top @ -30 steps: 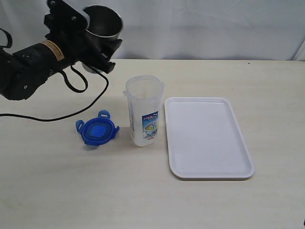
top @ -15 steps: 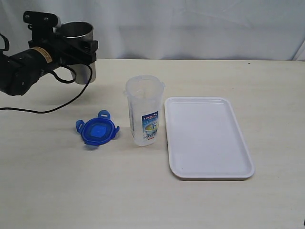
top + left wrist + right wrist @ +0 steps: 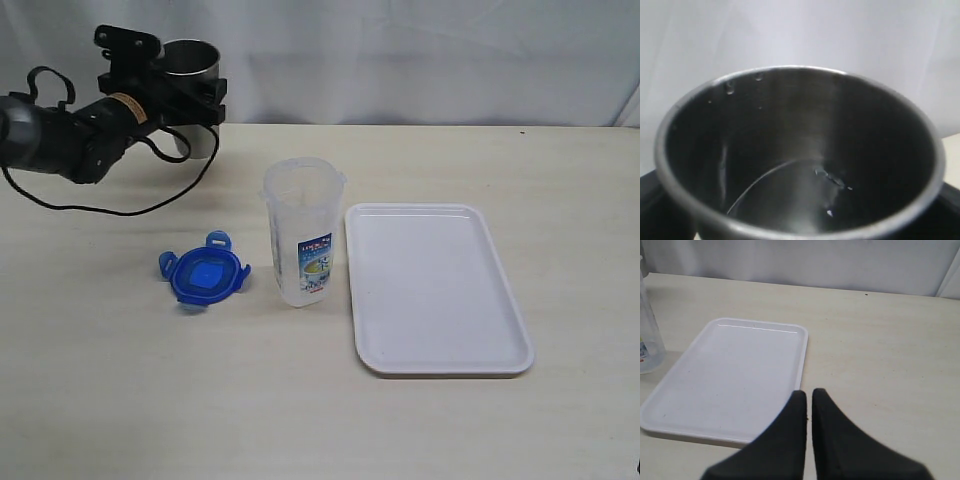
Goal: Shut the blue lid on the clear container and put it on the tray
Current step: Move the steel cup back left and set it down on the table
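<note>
L fingers (image 3: 212, 102) clamp steel tumbler (image 3: 192, 60), wide; R fingers (image 3: 790, 435) closed tight.

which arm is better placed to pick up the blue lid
Left, probably: the blue lid lies on its side of the clear container. But the left gripper holds the steel tumbler and must release it first. The right gripper is empty and shut, by the tray.
</note>
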`<state>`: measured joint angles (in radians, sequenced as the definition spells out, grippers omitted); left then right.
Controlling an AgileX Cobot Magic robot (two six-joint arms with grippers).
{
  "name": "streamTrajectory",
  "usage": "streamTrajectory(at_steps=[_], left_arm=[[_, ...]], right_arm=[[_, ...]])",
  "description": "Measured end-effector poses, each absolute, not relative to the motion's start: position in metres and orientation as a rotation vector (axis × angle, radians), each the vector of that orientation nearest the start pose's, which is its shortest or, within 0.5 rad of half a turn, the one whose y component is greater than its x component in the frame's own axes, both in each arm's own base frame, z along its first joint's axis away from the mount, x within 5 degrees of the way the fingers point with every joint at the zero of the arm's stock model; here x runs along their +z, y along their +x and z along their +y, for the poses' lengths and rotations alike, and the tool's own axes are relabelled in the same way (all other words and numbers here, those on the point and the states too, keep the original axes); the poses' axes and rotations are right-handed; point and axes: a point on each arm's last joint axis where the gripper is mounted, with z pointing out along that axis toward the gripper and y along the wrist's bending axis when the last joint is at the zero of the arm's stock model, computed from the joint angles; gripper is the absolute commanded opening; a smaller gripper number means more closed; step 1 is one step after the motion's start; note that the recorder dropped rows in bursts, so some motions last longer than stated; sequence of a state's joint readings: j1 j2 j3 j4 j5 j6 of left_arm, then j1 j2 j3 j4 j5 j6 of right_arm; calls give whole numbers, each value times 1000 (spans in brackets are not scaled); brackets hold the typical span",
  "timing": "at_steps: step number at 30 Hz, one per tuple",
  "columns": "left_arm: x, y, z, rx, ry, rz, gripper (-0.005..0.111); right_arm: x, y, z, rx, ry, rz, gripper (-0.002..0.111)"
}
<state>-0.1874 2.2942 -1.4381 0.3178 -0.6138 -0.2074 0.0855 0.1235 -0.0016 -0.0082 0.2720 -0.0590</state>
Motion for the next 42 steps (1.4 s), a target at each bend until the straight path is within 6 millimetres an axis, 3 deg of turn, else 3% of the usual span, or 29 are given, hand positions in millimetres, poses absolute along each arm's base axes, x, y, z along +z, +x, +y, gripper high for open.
streamTrajectory(at_steps=[7,13,24,27,34,37,42], left_arm=[[113,515,-114,-252,339,1689,0],[90,524,-116,-256,335,1696,0],[90,526,-115,-252,320,1725,1],[89,526,-115,-251,320,1726,12],[90,526,-114,-254,303,1756,64],[90,526,-114,-261,293,1773,70],[93,526,-116,-254,309,1798,70]], right_arm=[[182,62,5,11,-141,1872,5],[182,62,5,11,-141,1872,5],[182,62,5,11,-141,1872,5],[182,62,5,11,-141,1872,5],[182,62,5,11,-141,1872,5],[182,62,5,11,-141,1872,5],[182,62,5,11,-141,1872,5]])
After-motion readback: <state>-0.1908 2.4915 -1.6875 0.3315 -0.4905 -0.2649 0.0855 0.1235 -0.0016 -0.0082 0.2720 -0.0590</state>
